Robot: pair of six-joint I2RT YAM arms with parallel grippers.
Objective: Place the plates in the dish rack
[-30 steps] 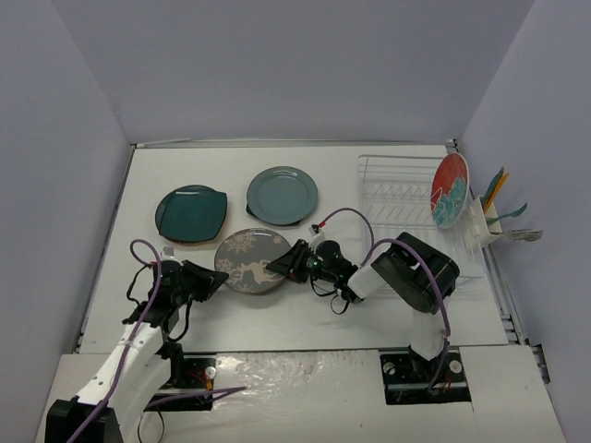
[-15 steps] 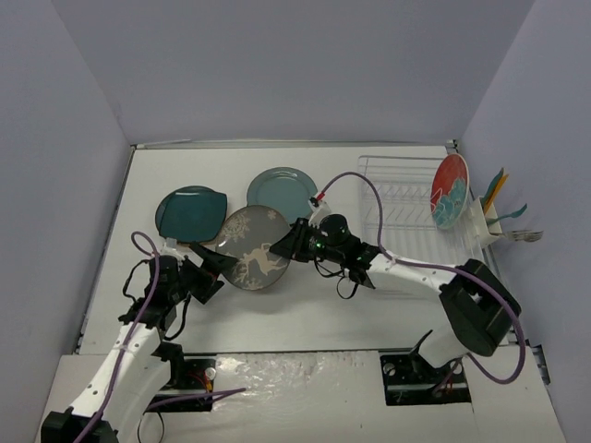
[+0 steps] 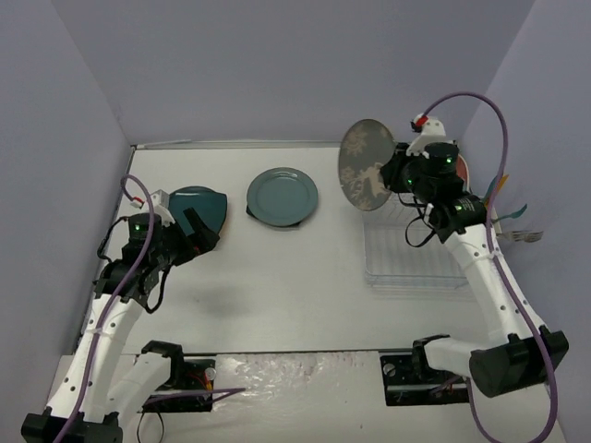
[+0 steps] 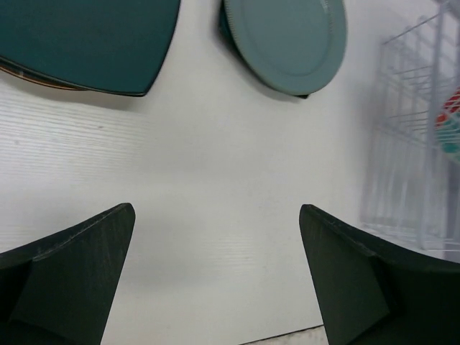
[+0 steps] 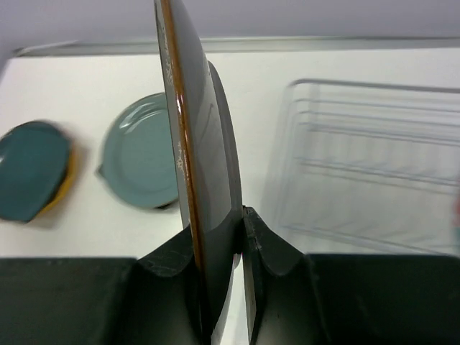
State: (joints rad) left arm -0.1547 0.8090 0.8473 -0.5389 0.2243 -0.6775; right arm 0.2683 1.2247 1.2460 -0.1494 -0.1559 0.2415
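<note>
Status of right claw (image 3: 392, 173): narrow, clamped on the rim of a grey plate (image 3: 367, 164) with a pale floral pattern. The plate stands upright on edge, raised off the surface (image 3: 277, 286). In the overhead view it sits over the far-left corner of the dish rack (image 3: 416, 249). In the right wrist view the two fingers (image 5: 269, 251) press on opposite faces of the plate's lower rim, and the white wire rack lies to the right of the plate's edge. Contact between plate and rack cannot be told.

Status of left claw (image 3: 199, 235): wide, holding nothing. It hangs above the left part of the surface, just near of the dark teal squarish plate (image 3: 194, 210). In the left wrist view both fingers (image 4: 72, 280) stand far apart over bare white surface.

Plate positions:
- The dark teal squarish plate lies flat at the far left. An orange-yellow plate (image 5: 61, 180) shows as an edge beneath it.
- The grey-green round plate (image 3: 282, 196) lies flat at the far centre, near but apart from the squarish one. A darker rim shows under its near-left edge.
- A red plate (image 4: 449, 118) with teal markings stands upright in the far-right part of the rack, mostly hidden behind the right arm in the overhead view.

The dish rack occupies the right side of the surface. A utensil holder (image 3: 489, 220) with utensils is on its right side.
</note>
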